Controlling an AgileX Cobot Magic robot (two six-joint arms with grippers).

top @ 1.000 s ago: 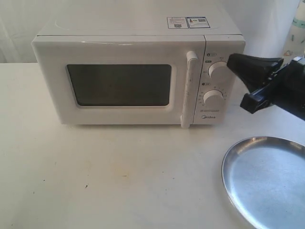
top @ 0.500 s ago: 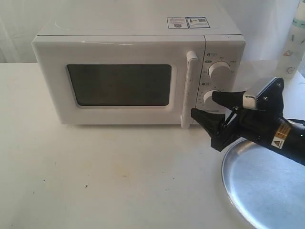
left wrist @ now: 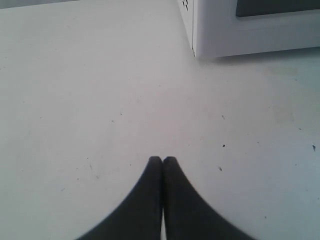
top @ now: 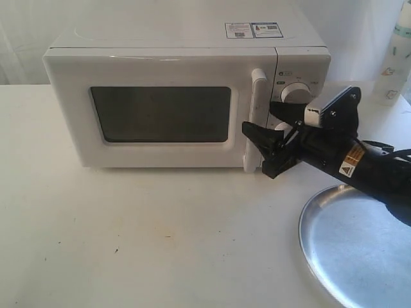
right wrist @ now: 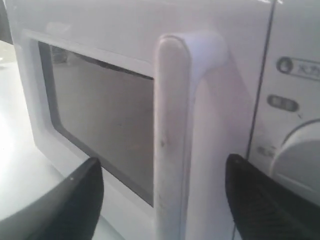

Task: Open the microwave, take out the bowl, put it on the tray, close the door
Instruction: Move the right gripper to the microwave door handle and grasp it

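Note:
The white microwave stands at the back of the table with its door shut. Nothing shows through the dark window, so the bowl is hidden. My right gripper is open, and its black fingers sit on either side of the tall white handle without touching it. The right wrist view shows the same handle between the two fingertips. At the front right lies the silvery tray, with nothing on it. My left gripper is shut and empty, held back from the microwave.
A pale bottle stands at the back right edge. The right arm's black body hangs over the far rim of the tray. The white tabletop spreads in front of the microwave.
My right gripper has come down and to the left, from beside the knobs to around the door handle, still open. The door has stayed shut.

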